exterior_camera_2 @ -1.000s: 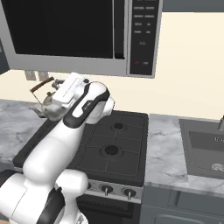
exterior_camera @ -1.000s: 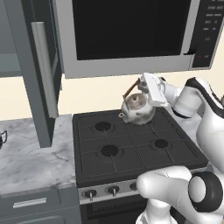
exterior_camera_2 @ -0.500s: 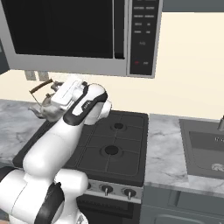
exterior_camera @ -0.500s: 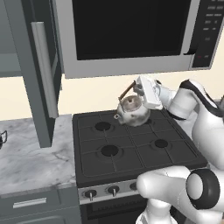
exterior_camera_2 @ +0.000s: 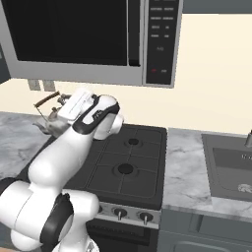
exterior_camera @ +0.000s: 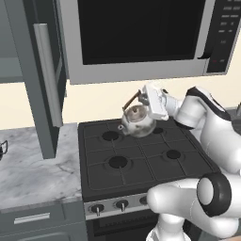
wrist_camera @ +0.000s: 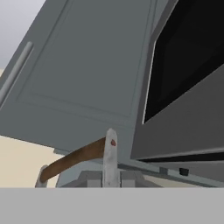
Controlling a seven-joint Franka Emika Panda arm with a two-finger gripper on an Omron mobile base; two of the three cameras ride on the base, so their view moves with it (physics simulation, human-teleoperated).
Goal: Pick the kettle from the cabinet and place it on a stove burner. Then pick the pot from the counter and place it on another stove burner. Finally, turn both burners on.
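Note:
The silver kettle [exterior_camera: 136,120] hangs tilted above the back of the black cooktop [exterior_camera: 141,160], between the back left burner [exterior_camera: 110,135] and the back right one [exterior_camera: 158,130]. My gripper [exterior_camera: 142,97] is shut on its brown arched handle [exterior_camera: 130,100]. From the right base view the kettle [exterior_camera_2: 51,121] shows left of my arm, with the gripper [exterior_camera_2: 61,101] above it. The hand view looks past the handle [wrist_camera: 74,159] at the grey cabinet door [wrist_camera: 87,74]. The pot is out of view.
The cabinet door [exterior_camera: 44,75] stands open over the marble counter [exterior_camera: 33,174], left of the stove. A microwave [exterior_camera: 141,33] hangs low over the cooktop. Knobs [exterior_camera: 121,204] line the stove front. A sink [exterior_camera_2: 231,167] lies to the right. Something small and dark [exterior_camera: 2,148] pokes in at the counter's left edge.
The gripper has carried the kettle a little to the left and slightly lower over the back of the cooktop. The grip on the handle is unchanged.

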